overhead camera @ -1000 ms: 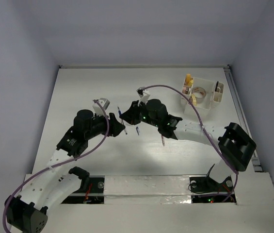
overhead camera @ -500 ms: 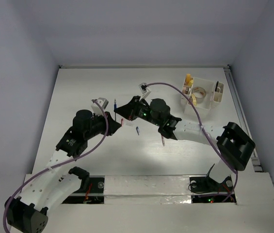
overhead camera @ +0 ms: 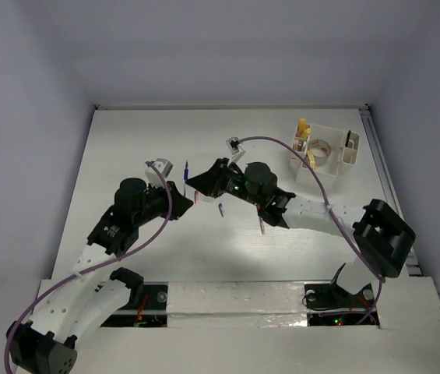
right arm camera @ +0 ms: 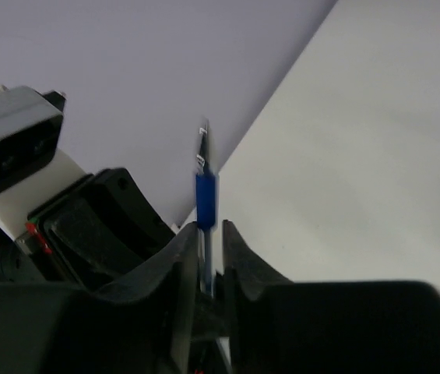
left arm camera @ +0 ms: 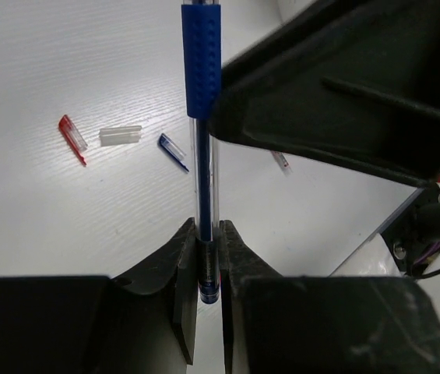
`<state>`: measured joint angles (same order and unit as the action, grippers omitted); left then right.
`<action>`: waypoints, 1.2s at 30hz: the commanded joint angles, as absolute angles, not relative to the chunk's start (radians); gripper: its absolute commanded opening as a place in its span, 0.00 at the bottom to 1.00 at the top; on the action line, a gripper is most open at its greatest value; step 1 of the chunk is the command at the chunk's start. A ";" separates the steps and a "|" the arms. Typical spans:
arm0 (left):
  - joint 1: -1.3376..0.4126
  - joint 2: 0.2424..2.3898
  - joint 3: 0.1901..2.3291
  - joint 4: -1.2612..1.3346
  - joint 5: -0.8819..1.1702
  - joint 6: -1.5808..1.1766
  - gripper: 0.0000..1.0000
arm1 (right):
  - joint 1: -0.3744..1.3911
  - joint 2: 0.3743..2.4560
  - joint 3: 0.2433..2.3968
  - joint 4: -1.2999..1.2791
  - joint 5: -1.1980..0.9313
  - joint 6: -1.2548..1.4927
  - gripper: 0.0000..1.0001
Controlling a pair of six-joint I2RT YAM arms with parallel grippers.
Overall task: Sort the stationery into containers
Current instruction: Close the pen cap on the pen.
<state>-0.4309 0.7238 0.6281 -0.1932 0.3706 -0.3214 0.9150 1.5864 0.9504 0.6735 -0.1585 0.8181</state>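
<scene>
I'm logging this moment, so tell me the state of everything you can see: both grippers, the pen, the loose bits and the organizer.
blue pen: in the air, upright, between both grippers.
left gripper: shut on the blue pen's lower end.
right gripper: jaws flank the blue pen; grip cannot be told.
blue cap: lying loose on the table.
red cap: lying loose on the table.
organizer: upright, tape rolls inside.

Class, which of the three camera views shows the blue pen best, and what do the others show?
The left wrist view: the blue pen runs up the frame, its ribbed grip and clear barrel sharp, clamped in the left gripper. The right wrist view shows the pen blurred and short; the top view shows only a tiny blue sliver.
</scene>
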 commanded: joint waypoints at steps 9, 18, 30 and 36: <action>-0.414 0.704 0.643 -0.121 0.341 -0.314 0.00 | 0.730 1.401 0.905 0.264 -0.301 0.582 0.48; -0.414 0.695 0.644 -0.121 0.345 -0.314 0.00 | 0.730 1.657 1.140 -0.227 -0.123 0.354 0.46; -0.405 0.696 0.643 -0.120 0.354 -0.314 0.00 | 0.790 1.868 1.304 -0.348 -0.043 0.322 0.51; -0.405 0.695 0.643 -0.121 0.354 -0.314 0.00 | 0.838 1.945 1.371 -0.383 0.035 0.310 0.51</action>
<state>-0.4103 0.7094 0.6281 -0.1616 0.3405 -0.3206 0.8165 1.9228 1.3151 -0.3412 -0.0338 0.3340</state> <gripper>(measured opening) 0.080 0.513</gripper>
